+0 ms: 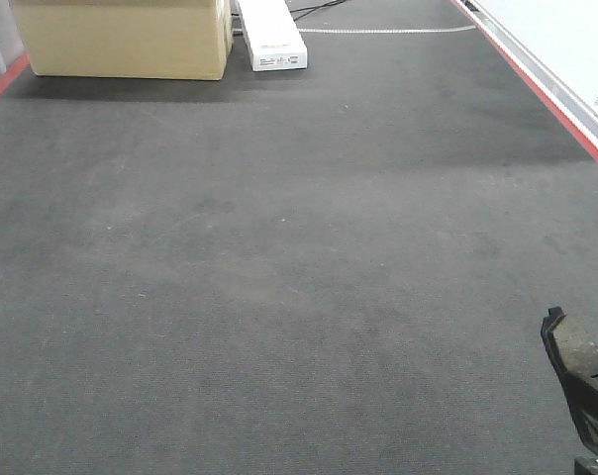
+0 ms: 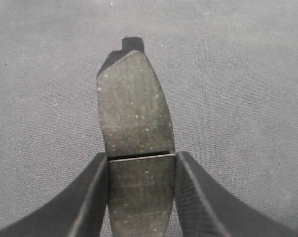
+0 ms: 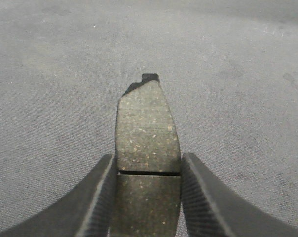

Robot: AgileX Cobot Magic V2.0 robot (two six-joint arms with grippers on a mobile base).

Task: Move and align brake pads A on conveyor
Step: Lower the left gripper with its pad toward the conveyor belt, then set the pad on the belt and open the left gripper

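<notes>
**Over the conveyor: one pad clamped in each gripper**

Between the fingers of the left gripper [image 2: 141, 157] sits the left pad [image 2: 134, 113], one of the brake pads A. It is pinched across its width at the groove [image 2: 141, 156], with its friction face toward the camera and its far end pointing away. The right gripper [image 3: 148, 158] pinches the right pad [image 3: 148, 128] in the same manner, fingers pressed to both edges just above its groove [image 3: 149, 173]. A dark backing-plate tab projects at the far tip of each pad. Neither pad touches the belt.

The conveyor [image 1: 279, 247] is a charcoal belt with a fine woven texture and faint lighter patches. It is bordered by a red strip on the right [image 1: 537, 89] and another at far left [image 1: 2, 81].

Only the front view shows the surroundings. A cardboard box [image 1: 121, 38] stands at far left, with a white rectangular unit [image 1: 272, 35] just to its right. A pale cable [image 1: 388, 31] runs across the far belt, and a light panel [image 1: 556, 40] lies beyond the right strip. This view shows one pad only, at the near right edge [image 1: 574, 356], standing tilted on dark gripper parts. The wrist views alone show both grips and the grooves.
</notes>
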